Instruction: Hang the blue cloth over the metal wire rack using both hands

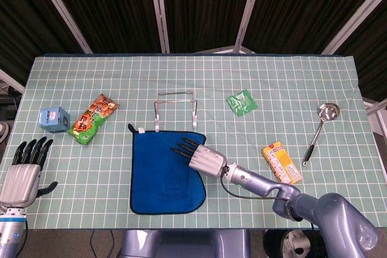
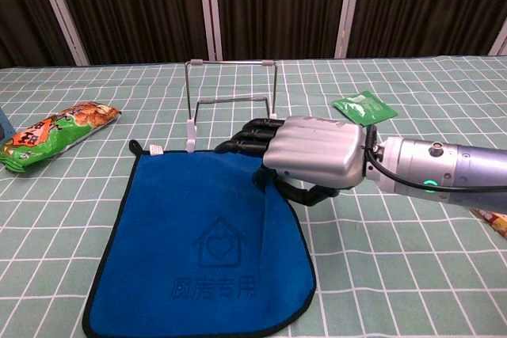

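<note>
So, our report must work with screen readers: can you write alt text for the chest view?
The right hand grips the right edge of the blue cloth, which lies on the checked table. The metal wire rack stands just behind it.

Worktop [image 1: 338, 83] w/ pale green cloth cover, white grid lines, runs nearly full width in head view. On it, L to R: small blue box [image 1: 52, 119] near L edge; green/orange snack bag [image 1: 92, 119] just beside it, angled; metal wire rack [image 1: 176, 110] upright, center; blue cloth [image 1: 158, 176] flat just in front of rack, its right edge folded up; small green packet [image 1: 242, 102] R of rack, apart; yellow/orange carton [image 1: 281, 162] front R; metal ladle [image 1: 320, 131] far R, bowl toward back edge, handle toward front.
</note>
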Controlling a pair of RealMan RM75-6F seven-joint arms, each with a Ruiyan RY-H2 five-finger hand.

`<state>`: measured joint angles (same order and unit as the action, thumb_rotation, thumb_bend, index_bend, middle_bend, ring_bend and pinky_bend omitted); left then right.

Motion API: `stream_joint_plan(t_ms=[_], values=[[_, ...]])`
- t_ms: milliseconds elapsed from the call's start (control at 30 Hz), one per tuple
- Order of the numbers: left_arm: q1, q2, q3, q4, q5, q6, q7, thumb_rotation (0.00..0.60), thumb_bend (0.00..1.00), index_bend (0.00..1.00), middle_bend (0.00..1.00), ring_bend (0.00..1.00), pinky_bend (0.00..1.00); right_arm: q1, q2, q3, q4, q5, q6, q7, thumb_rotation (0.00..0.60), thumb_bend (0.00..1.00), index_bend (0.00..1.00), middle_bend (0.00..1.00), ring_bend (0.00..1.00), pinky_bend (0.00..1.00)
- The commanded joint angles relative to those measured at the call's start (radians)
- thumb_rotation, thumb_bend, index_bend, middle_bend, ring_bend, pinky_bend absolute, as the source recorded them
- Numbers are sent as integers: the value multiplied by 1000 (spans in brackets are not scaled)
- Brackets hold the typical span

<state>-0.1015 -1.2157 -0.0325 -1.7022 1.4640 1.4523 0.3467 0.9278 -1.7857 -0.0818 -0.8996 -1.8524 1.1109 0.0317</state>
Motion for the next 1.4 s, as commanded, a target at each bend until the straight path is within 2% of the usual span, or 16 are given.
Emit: stream_joint_plan(t_ms=[33, 100, 200, 267, 400, 567, 733, 1033, 1400], values=[[-35, -15, 4, 35, 32, -44, -27, 600, 0, 1, 0, 0, 0, 1, 1, 1, -2, 2, 0, -1, 600, 633, 618, 11, 0, 0], [-69, -26, 6, 57, 53, -92, -54, 600, 0, 35, 0, 0, 0, 3, 2, 3, -5, 3, 1, -1, 600, 632, 618, 11, 0, 0], [-161, -69, 5, 138, 120, -194, -143, 600, 18, 173, 0, 0, 0, 6, 7, 9, -20, 10, 0, 1, 600, 633, 618, 11, 0, 0], [-214, -103, 7, 194, 173, -233, -201, 600, 94, 277, 0, 0, 0, 8, 11, 14, -32, 16, -3, 1, 600, 633, 618, 11, 0, 0], [-308, -183, 6, 309, 254, -278, -287, 600, 212, 376, 0, 0, 0, 12, 18, 23, -54, 28, -9, -3, 600, 634, 619, 12, 0, 0], [-391, -245, 7, 394, 283, -351, -276, 600, 225, 405, 0, 0, 0, 15, 25, 28, -67, 37, -17, -12, 600, 634, 621, 12, 0, 0], [-431, -276, 25, 448, 302, -385, -232, 600, 224, 414, 0, 0, 0, 14, 28, 27, -65, 43, -22, -16, 600, 633, 622, 15, 0, 0], [-455, -334, 67, 537, 323, -376, -242, 600, 226, 414, 0, 0, 0, 10, 26, 22, -55, 43, -15, -14, 600, 633, 622, 18, 0, 0], [-465, -392, 82, 603, 308, -367, -247, 600, 226, 414, 0, 0, 0, 5, 17, 14, -41, 40, -9, -16, 600, 633, 625, 20, 0, 0]])
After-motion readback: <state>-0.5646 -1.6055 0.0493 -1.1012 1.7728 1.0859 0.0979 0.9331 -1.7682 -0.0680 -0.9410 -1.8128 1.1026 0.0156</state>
